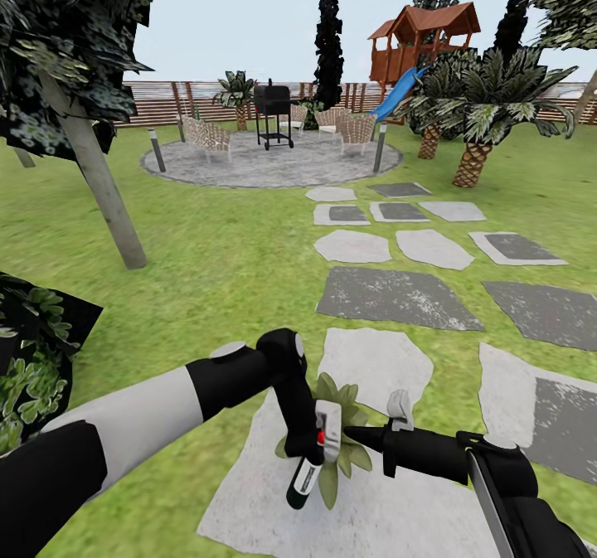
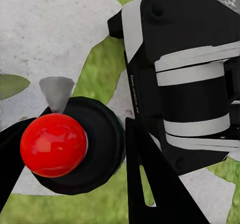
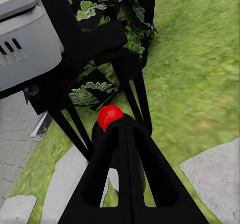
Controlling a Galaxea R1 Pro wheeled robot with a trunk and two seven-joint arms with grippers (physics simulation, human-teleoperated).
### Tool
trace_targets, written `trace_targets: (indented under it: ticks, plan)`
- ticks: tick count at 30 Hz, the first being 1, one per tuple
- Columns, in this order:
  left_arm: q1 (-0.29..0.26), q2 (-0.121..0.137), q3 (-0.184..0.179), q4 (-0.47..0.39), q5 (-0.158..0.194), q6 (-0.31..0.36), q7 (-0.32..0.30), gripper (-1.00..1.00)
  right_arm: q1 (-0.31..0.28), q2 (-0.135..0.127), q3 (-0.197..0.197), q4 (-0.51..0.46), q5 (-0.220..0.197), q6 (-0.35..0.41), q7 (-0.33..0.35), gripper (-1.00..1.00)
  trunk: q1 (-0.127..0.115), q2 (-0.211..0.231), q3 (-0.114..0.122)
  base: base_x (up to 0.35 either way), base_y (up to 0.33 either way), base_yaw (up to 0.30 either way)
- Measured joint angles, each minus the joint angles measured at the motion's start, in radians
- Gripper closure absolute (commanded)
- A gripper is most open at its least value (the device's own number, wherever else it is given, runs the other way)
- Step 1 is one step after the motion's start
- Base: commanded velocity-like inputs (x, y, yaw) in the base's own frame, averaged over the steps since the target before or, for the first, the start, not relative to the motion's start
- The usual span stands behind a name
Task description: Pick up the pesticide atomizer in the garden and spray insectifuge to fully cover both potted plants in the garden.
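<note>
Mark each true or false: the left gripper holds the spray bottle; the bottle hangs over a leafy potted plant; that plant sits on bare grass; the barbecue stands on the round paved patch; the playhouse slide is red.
1. True: the left gripper holds the pesticide atomizer.
2. True: it hangs over the potted plant.
3. False: the plant sits on a pale stepping stone.
4. True: the barbecue stands on the round paving.
5. False: the slide is blue.

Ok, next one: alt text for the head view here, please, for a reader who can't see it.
The left claw holds the pesticide atomizer over a potted plant on a pale stepping stone, with the right claw reaching in beside it. Beyond lie lawn, more stones, a paved circle with a grill and chairs, a fence and a playhouse.
</note>
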Motion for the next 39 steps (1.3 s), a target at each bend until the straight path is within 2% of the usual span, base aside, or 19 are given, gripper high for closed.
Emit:
trace_targets:
  ticks: [8,13,27,32,39]
  plan:
    - [-0.002,0.000,0.001,0.000,0.000,0.000,0.000,1.00,0.000,0.000,0.000,0.000,0.000,0.000,0.000,1.00,0.000,0.000,0.000,0.000,0.000,0.000]
    - [-0.008,-0.012,0.001,0.000,0.000,0.000,0.000,1.00,0.000,0.000,0.000,0.000,0.000,0.000,0.000,1.00,0.000,0.000,0.000,0.000,0.000,0.000]
    - [-0.010,-0.015,0.002,0.000,0.000,0.000,0.000,1.00,0.000,0.000,0.000,0.000,0.000,0.000,0.000,1.00,0.000,0.000,0.000,0.000,0.000,0.000]
    - [-0.011,-0.026,0.001,0.000,0.000,0.000,0.000,1.00,0.000,0.000,0.000,0.000,0.000,0.000,0.000,1.00,0.000,0.000,0.000,0.000,0.000,0.000]
    - [-0.011,-0.028,0.001,0.000,0.000,0.000,0.000,1.00,0.000,0.000,0.000,0.000,0.000,0.000,0.000,1.00,0.000,0.000,0.000,0.000,0.000,0.000]
